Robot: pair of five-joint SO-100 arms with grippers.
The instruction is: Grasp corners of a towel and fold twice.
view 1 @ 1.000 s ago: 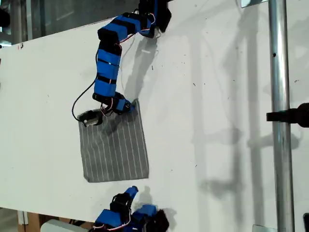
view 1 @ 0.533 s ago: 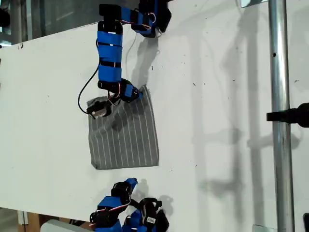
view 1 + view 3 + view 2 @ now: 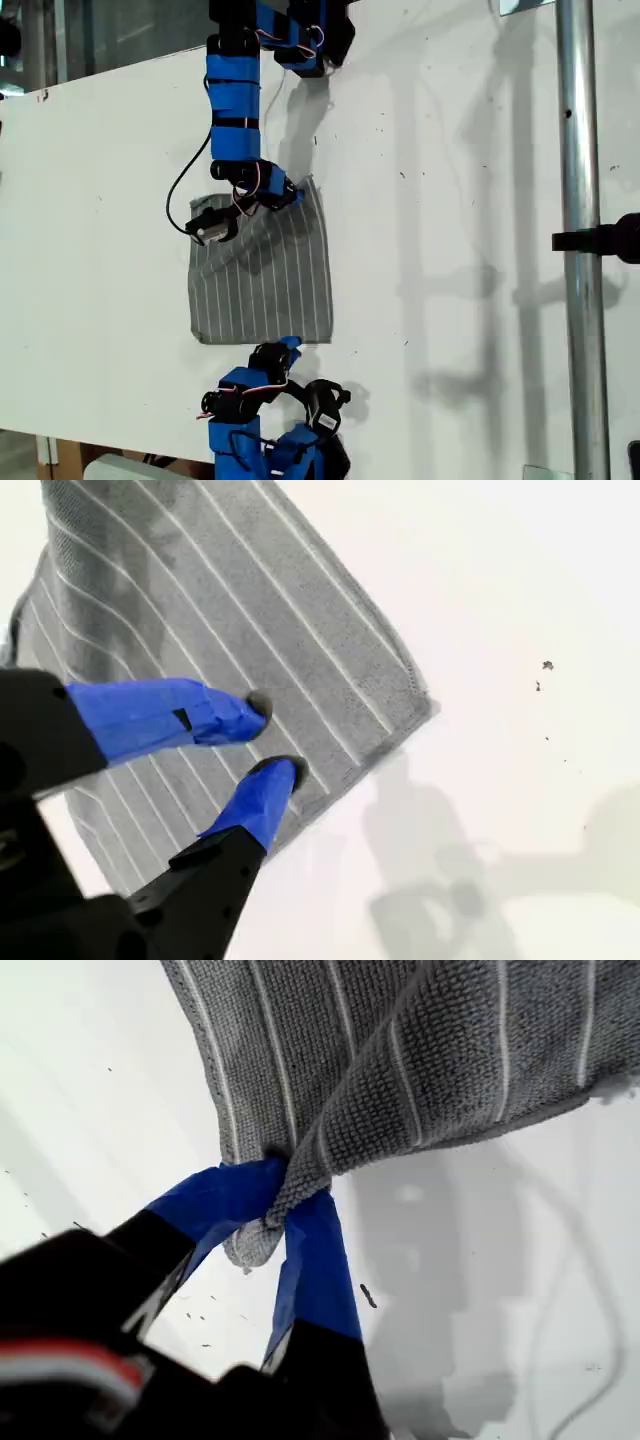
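The grey towel [image 3: 265,280] with thin white stripes lies mostly flat on the white table [image 3: 460,150]. My first gripper [image 3: 290,194], on the arm reaching in from the exterior view's top, is shut on one far corner [image 3: 255,1245]. That corner is bunched between its blue fingers [image 3: 315,1260], and the towel [image 3: 430,1060] hangs down from them. My second gripper [image 3: 288,346] comes in from the exterior view's bottom. It hovers open [image 3: 268,738] over the towel [image 3: 200,600], a little in from a near corner [image 3: 422,705].
A vertical metal pole [image 3: 580,250] with a black clamp [image 3: 612,238] stands at the exterior view's right. A black cable [image 3: 178,195] loops beside the first arm. The table's edge runs along the exterior view's bottom left.
The first gripper has dragged the towel toward the exterior view's right and top, holding its corner. The second arm has unfolded and reached up to the towel's near edge.
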